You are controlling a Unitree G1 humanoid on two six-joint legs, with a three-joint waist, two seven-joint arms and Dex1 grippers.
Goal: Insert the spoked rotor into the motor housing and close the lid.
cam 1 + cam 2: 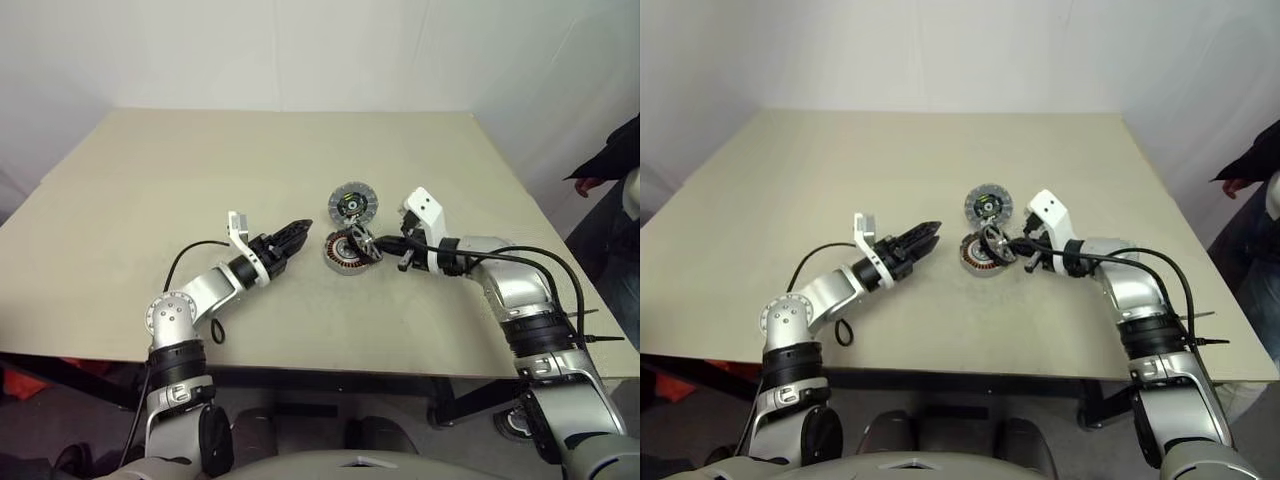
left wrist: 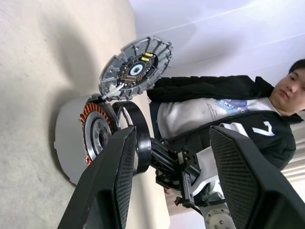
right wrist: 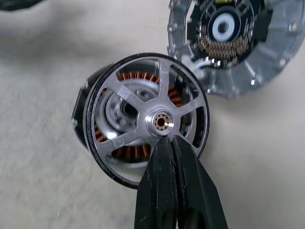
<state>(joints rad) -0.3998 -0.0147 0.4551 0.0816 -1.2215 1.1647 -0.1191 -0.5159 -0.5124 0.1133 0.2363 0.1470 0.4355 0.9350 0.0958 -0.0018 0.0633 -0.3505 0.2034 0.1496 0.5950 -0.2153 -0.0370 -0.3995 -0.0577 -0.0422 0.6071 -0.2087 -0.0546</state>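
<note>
**Rotor held tilted over the housing, lid lying beside it**

Right hand (image 3: pixel 164 143): fingers pressed together, tips pinched on the spoked rotor (image 3: pixel 147 119) just below its central hub. Whether they clamp a spoke or only the hub edge, cannot tell. The rotor is off the surface (image 1: pixel 200 170), carried at the fingertips.

Rotor attitude: stands tilted on edge, not flat. Its open spoked face looks back toward the right hand; its axle line runs roughly level along the hand's fingers toward the robot's left and slightly down. Lower rim sits against or just over the motor housing (image 1: pixel 343 252); contact cannot be settled. Through the spokes the copper windings and silver centre of the housing show, so the two are roughly in line but not seated.

Housing: lies on the surface near its middle, a little toward the robot's right, open face turned up and toward the rotor.

Lid (image 1: pixel 353 203): flat on the surface just beyond the housing, on the far side from the robot, rim close to or touching the housing. Dark centre with green-yellow bits faces up.

Left hand (image 1: pixel 297 232): hovers above the surface to the left of the housing, pointing at it, apart from it. Fingers stand moderately spread, holding nothing.

A person (image 1: pixel 610 165) stands past the surface's right edge.
</note>
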